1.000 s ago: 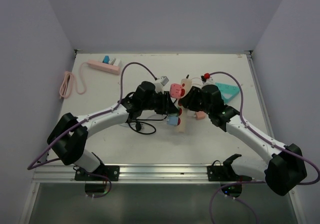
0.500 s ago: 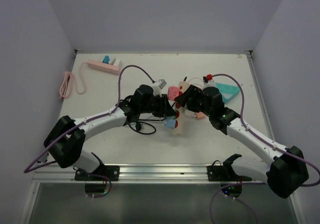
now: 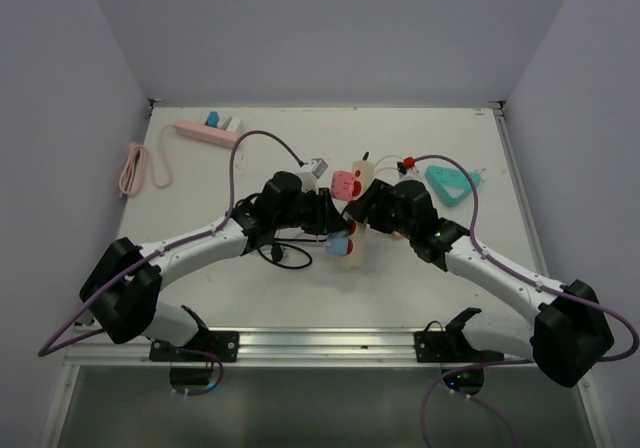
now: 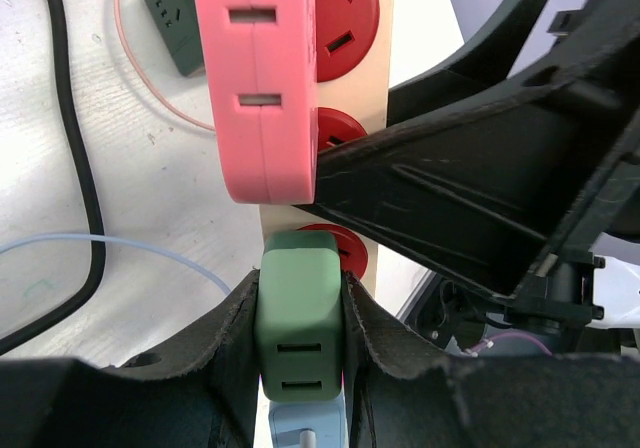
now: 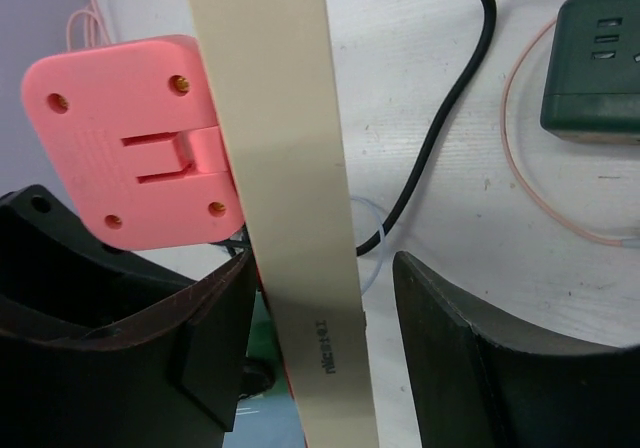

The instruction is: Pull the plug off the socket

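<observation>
Plug (image 4: pixel 298 318), green, is clamped in the left gripper (image 4: pixel 300 283) against a red socket (image 4: pixel 345 250) of the cream power strip (image 5: pixel 270 88), which the right gripper (image 5: pixel 320 268) straddles with fingers apart, midway between the worktop's (image 3: pixel 330 128) side edges.

Back left on the white table (image 3: pixel 190 183): a pink power strip (image 3: pixel 207 132) carrying blue and white plugs, its pink cord (image 3: pixel 133 168) coiled nearby. Right: a teal triangular object (image 3: pixel 450 183). Centre: a black cable (image 4: pixel 68 98) near a dark green adapter (image 5: pixel 600 63).
</observation>
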`<action>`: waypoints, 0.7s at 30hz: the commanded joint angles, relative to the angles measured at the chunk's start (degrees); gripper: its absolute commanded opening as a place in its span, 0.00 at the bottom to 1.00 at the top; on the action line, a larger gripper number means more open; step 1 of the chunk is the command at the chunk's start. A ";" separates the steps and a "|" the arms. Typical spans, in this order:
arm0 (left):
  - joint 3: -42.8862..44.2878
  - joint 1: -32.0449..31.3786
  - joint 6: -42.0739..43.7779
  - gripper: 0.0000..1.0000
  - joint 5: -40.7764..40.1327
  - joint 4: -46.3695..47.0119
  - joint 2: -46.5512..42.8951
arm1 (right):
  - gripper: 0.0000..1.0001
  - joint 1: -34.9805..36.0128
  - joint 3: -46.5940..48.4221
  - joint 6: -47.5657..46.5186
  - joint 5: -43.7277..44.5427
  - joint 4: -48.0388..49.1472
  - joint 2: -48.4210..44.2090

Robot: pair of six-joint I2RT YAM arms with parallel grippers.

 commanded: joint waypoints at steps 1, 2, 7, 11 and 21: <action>0.56 -0.22 0.00 0.00 0.41 9.59 -3.62 | 0.60 0.55 -0.24 0.81 -0.65 3.67 1.52; 0.56 -0.22 0.01 0.00 0.59 9.77 -3.62 | 0.59 0.64 -0.15 0.81 -0.83 3.93 1.87; 0.38 -0.22 0.09 0.00 1.38 10.38 -3.71 | 0.54 1.08 0.20 0.81 -1.71 6.57 3.11; -0.23 -0.22 -0.08 0.00 1.47 11.00 -3.79 | 0.49 1.08 1.17 0.72 -2.58 7.80 4.16; -0.41 -0.22 1.14 0.00 -1.61 9.86 -5.73 | 0.00 1.61 1.78 -2.52 -0.14 3.43 5.57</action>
